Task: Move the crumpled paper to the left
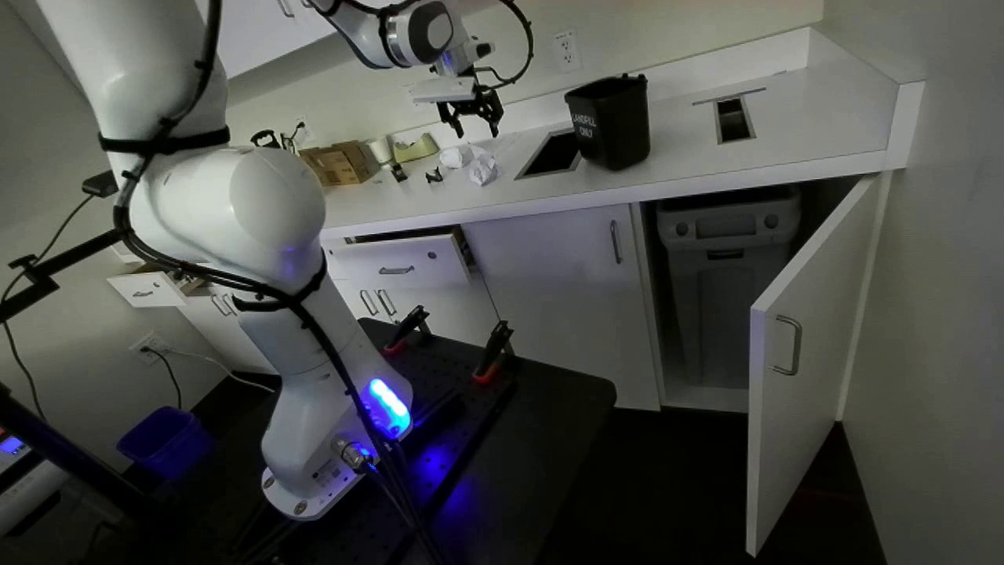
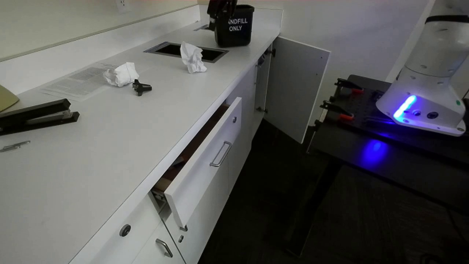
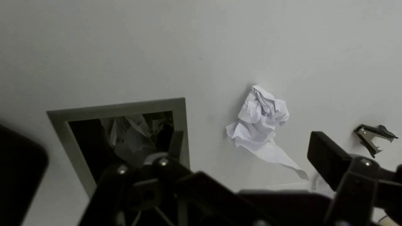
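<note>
Crumpled paper [image 3: 259,122] lay on the counter [image 2: 110,146], in an exterior view at about 6 o'clock from the pincer [image 1: 477,132], which hung above it. Wrist view put the paper in the gap between the tips, its bulk a little toward 1 o'clock of the gap's middle. Long axis ran about 11 to 5 o'clock, a thin flap trailing to 5, toward the finger on the 3 o'clock side. The framed hole [image 3: 119,110] sat near the paper at 9 o'clock, the staple remover [image 2: 140,87] at 3. A second wad [image 2: 121,74] lay just beside the staple remover; judged not the target, since the pincer stood over the paper nearer the hole. Pincer state: fingers [image 3: 326,153] spread wide, nothing held, neither paper nor counter touched. Step judged: approach, grasp not yet made. Next move seemed to call for a descent with a slight shift toward 1 o'clock, then a pinch from 9 and 3 across the bulk; the flap might catch under a finger. Whose left was meant could not be told
</note>
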Robot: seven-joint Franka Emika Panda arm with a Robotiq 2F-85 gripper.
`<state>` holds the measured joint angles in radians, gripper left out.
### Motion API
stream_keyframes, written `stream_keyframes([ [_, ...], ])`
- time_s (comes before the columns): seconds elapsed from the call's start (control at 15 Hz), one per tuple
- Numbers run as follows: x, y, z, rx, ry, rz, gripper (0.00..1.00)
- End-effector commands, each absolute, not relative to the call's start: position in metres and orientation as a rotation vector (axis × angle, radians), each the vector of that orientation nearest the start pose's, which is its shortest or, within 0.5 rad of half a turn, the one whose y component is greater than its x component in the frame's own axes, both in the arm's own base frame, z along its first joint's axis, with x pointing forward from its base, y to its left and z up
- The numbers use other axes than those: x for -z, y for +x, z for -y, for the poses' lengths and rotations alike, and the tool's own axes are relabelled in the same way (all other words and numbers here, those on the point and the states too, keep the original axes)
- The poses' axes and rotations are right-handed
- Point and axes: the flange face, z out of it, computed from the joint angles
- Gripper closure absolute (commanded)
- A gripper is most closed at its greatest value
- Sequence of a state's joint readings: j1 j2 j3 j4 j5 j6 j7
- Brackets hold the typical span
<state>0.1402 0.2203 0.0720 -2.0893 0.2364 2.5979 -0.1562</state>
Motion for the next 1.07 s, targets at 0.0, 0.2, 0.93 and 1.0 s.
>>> stream_keyframes([
  [0.0, -0.332, 0.632, -0.138, 0.366, -2.939, 0.515, 0.00],
  [0.2, -0.326, 0.648, -0.154, 0.307, -3.012, 0.746, 0.00],
  [0.93, -0.311, 0.677, -0.221, 0.339, -2.860, 1.227, 0.13],
  [1.0, -0.308, 0.680, -0.223, 0.341, -2.850, 1.235, 0.26],
])
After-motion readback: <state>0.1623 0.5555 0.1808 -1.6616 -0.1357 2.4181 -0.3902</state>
